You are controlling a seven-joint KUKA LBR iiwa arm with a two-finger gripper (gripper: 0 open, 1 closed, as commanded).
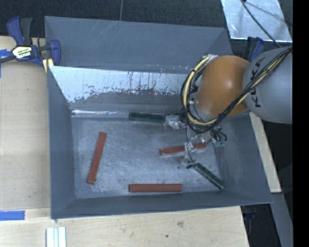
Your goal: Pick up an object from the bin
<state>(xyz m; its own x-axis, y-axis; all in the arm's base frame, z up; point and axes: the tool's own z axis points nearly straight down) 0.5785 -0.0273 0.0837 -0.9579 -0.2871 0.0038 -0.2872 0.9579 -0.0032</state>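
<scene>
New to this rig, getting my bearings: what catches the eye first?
The arm's rounded orange cover at the right of the grey metal bin, its hand down by a short red-brown stick. Then two longer red-brown sticks: one slanted at left, one along the near edge.

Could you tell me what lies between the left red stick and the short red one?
In the camera view, only bare bin floor separates the left red stick from the short red stick.

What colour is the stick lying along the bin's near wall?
The stick is reddish-brown; camera view.
</scene>
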